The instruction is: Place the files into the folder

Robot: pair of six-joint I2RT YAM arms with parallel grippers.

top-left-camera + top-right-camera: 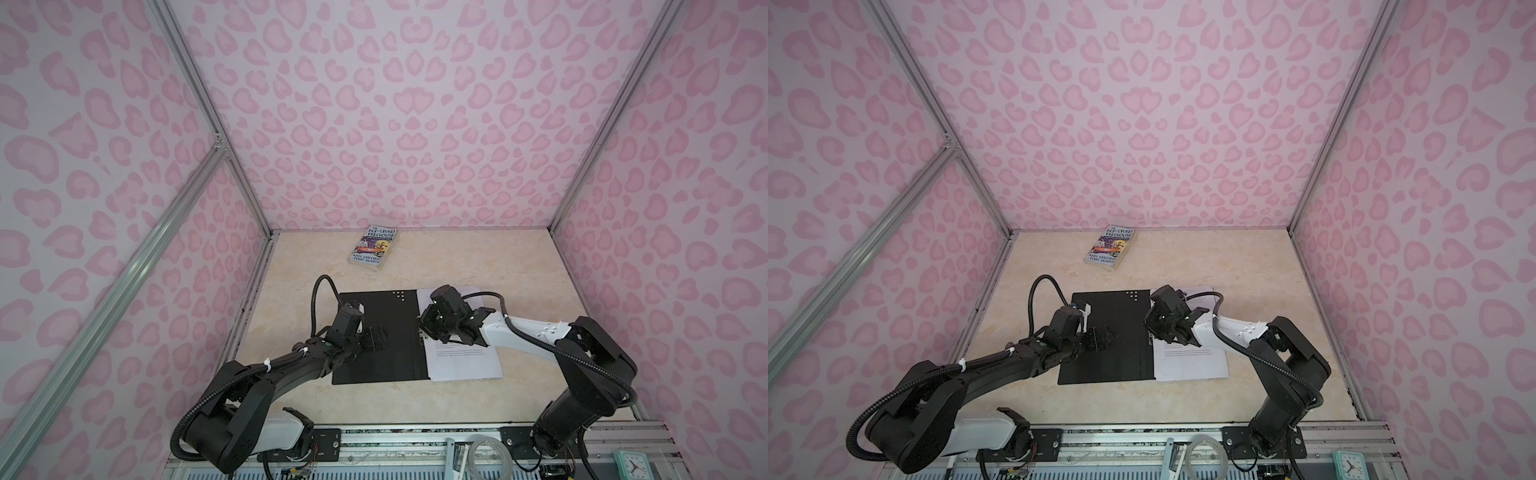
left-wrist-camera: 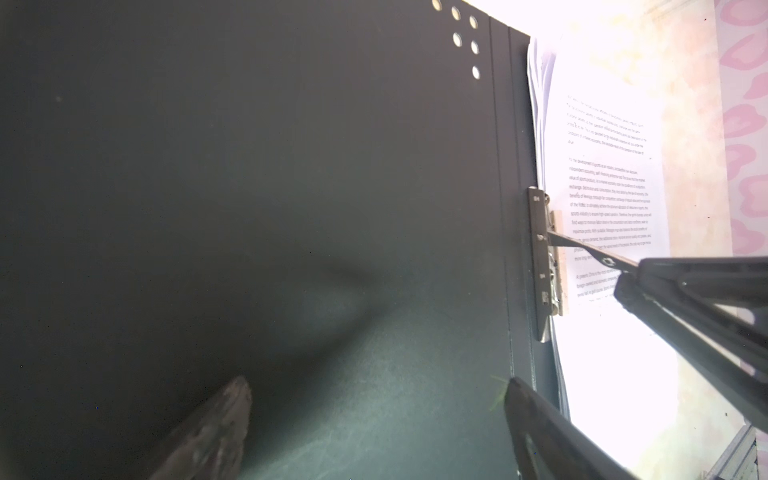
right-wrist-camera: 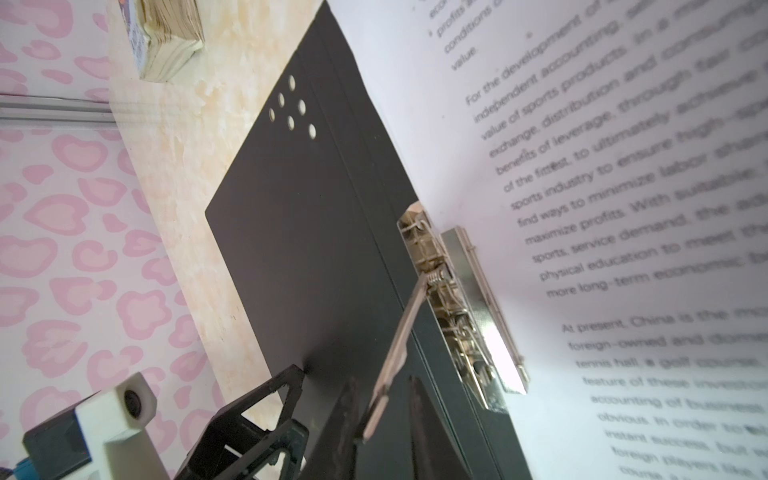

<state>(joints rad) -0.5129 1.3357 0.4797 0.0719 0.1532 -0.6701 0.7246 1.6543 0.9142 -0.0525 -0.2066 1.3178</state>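
The right hand [image 3: 382,386] has its jaws close around the raised clip lever [image 3: 405,328], gripping or not I cannot tell; the left hand [image 1: 380,337] hangs wide open over the open folder [image 1: 386,361]. The files [image 1: 465,361] already lie on its right leaf by the clip; clamping and closing seem left

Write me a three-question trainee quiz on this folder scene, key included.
1. True or false: the files lie on the half of the open folder nearest the left arm.
2. What sits between the fingers of the right gripper? A the book; B the clip lever; C nothing.
3. Fill in: over the folder's bare black cover, the jaws of the left gripper stand ____.
Key: 1 false; 2 B; 3 open.
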